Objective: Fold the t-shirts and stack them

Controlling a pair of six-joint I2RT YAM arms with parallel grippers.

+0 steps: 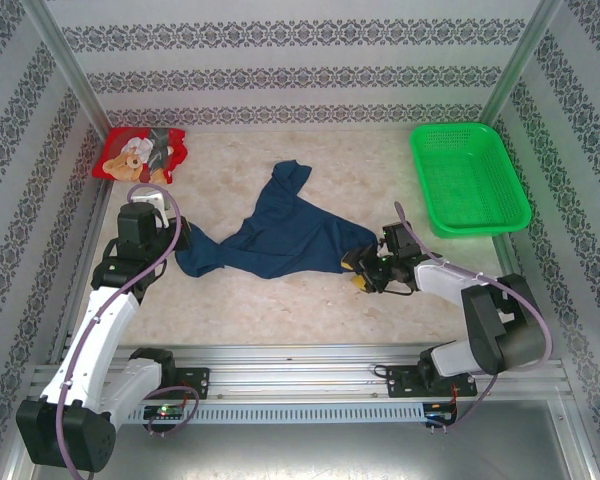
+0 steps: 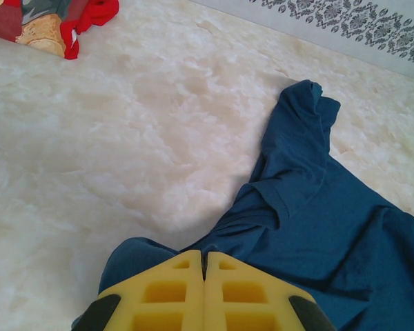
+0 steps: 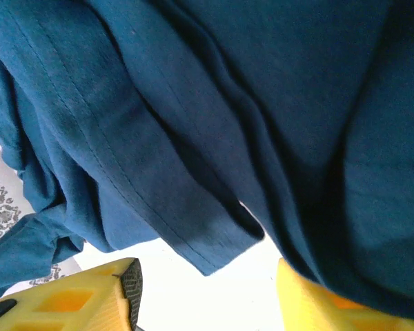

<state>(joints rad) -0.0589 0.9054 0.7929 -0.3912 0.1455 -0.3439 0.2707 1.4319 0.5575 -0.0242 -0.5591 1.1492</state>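
Navy shirt (image 1: 280, 235): rumpled at the middle of the surface (image 1: 280, 320), lying between both hands.
Red shirt (image 1: 140, 155): bunched in the far-left corner.
Left hand (image 2: 204, 258): pressed together at the navy shirt's left end; whether it pinches cloth, cannot tell.
Right hand (image 1: 363, 270): spread, with the hem just ahead and not gripped.
Handling: light and limp, so it will likely sag and slide; best taken at hems or shoulder corners.

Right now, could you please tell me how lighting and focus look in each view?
Top external view: evenly lit and sharp, only faint shadows around the dark navy blue cloth t-shirt. Left wrist view: the pale marbled table is bright, nearly washed out; the yellow left fingers look soft. Right wrist view: the shirt is close and slightly blurred, blown-out white between the right fingers.
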